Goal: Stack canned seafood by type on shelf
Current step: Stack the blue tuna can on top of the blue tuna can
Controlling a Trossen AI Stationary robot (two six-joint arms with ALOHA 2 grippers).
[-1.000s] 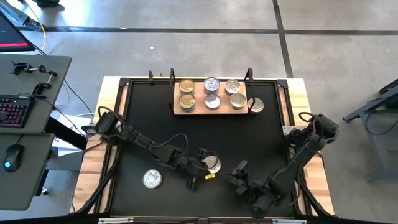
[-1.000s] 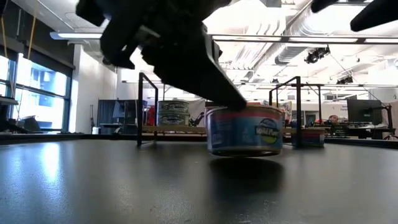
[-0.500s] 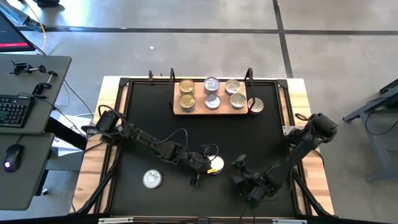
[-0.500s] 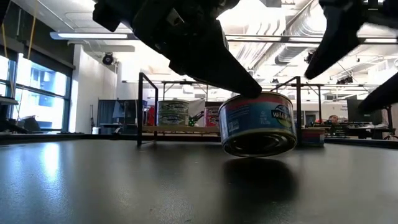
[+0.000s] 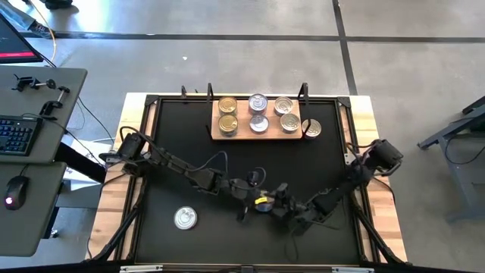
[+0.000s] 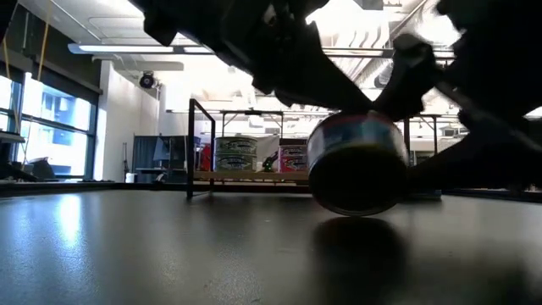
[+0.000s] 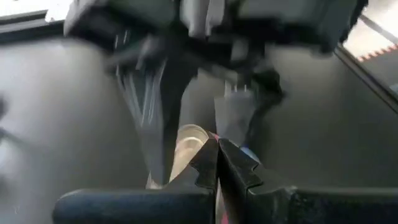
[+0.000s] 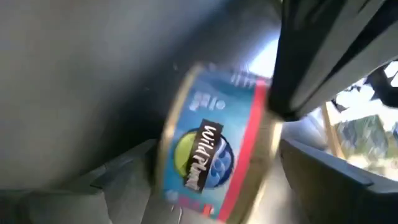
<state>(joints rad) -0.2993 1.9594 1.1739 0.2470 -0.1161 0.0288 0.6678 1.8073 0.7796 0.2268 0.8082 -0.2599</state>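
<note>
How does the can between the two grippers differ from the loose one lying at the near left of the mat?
The can between the grippers is tipped up off the mat with its blue label showing, while the loose can lies flat, silver lid up. The first has the left gripper shut against it and the right gripper closed on it; the second sits alone, untouched. Both are small round tins, off the shelf.

We see a grey concrete floor (image 5: 227, 61) crossed by dark seam lines. At the left stands a grey desk (image 5: 34, 163) carrying a keyboard (image 5: 17, 135) and a mouse (image 5: 10, 201). Level across the table, we look into a bright room: tall windows (image 6: 34, 127) at the left, a white wall (image 6: 123, 127) beside them, long ceiling lights (image 6: 127, 49) and exposed ducts (image 6: 423, 38) overhead.
</note>
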